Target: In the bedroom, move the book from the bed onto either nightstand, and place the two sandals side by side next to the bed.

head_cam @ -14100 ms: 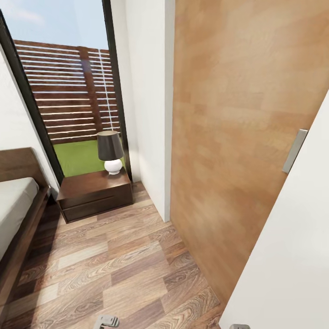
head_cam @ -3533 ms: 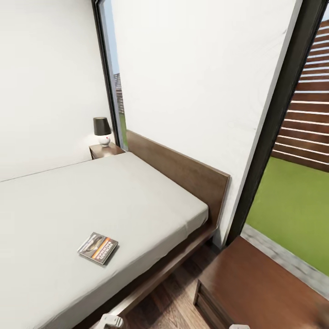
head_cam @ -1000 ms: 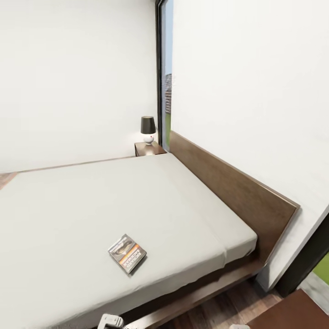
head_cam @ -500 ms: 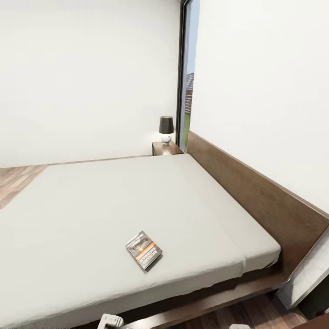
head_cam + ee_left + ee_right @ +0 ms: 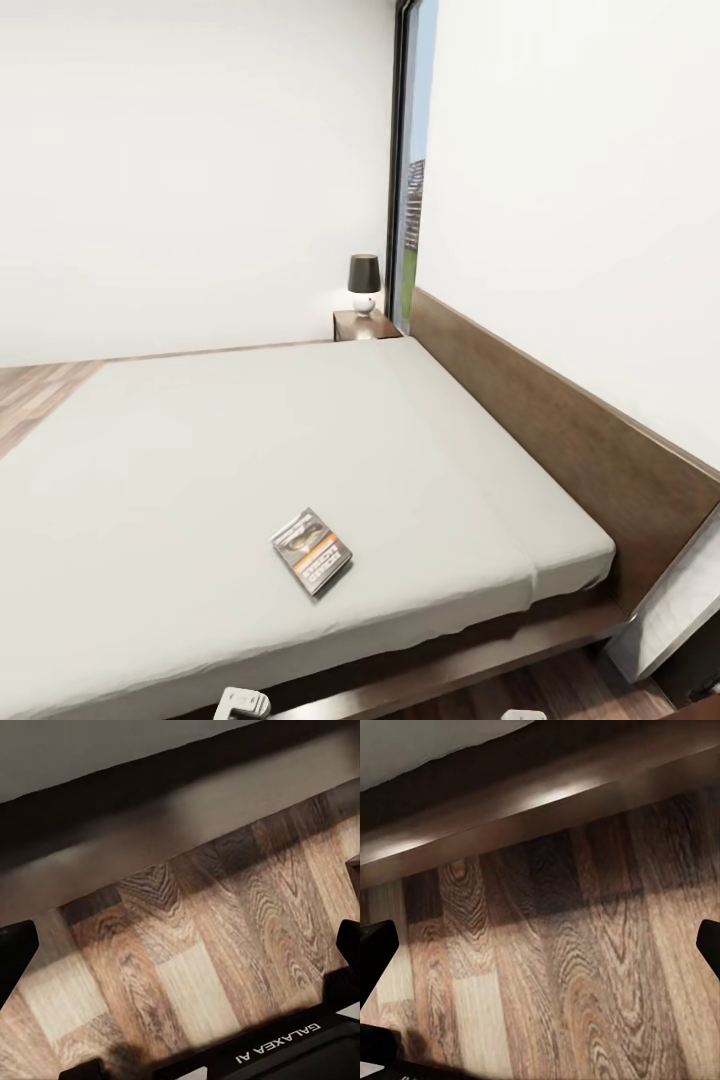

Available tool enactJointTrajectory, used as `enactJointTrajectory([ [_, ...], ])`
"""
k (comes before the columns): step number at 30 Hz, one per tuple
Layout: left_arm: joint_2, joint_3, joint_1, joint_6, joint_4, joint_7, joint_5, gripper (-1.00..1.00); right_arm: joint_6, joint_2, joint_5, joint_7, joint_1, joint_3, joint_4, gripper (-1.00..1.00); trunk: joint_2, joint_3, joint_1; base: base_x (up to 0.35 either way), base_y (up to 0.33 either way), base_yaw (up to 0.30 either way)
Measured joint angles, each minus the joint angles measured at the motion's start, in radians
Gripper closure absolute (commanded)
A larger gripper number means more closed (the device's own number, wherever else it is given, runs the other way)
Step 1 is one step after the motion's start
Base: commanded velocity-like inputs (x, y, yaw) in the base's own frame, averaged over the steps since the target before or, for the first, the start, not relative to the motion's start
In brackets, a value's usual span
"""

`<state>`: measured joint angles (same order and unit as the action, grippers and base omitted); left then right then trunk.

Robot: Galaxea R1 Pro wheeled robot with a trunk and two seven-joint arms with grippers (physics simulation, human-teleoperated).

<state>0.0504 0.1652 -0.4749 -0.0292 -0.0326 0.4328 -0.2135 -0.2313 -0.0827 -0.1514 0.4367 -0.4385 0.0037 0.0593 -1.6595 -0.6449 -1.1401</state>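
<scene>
Hanging over the wood floor [image 5: 187,967] with fingers spread wide and empty, the left tool [image 5: 180,960] and right tool [image 5: 540,960] face the bed [image 5: 200,440] frame; beyond them, the book [image 5: 311,551] lies flat on the mattress, the nightstand [image 5: 363,324] far past it.

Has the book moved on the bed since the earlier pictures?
No. The book lies at the same spot on the mattress, near its front edge; the camera turned, not the book.
</scene>
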Motion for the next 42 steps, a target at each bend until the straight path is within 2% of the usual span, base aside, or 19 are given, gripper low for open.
enactJointTrajectory([
  [11, 0.000, 0.000, 0.000, 0.000, 0.000, 0.000, 0.000, -1.00, 0.000, 0.000, 0.000, -0.001, 0.000, 0.000, 0.000, -1.00, 0.000, 0.000, 0.000, 0.182, -0.167, 0.017],
  [34, 0.000, 0.000, 0.000, 0.000, 0.000, 0.000, 0.000, -1.00, 0.000, 0.000, 0.000, -0.002, 0.000, 0.000, 0.000, -1.00, 0.000, 0.000, 0.000, 0.009, -0.008, 0.277],
  [42, 0.000, 0.000, 0.000, 0.000, 0.000, 0.000, 0.000, -1.00, 0.000, -0.001, 0.000, 0.003, 0.000, 0.000, 0.000, -1.00, 0.000, 0.000, 0.000, 0.000, 0.000, 0.068],
])
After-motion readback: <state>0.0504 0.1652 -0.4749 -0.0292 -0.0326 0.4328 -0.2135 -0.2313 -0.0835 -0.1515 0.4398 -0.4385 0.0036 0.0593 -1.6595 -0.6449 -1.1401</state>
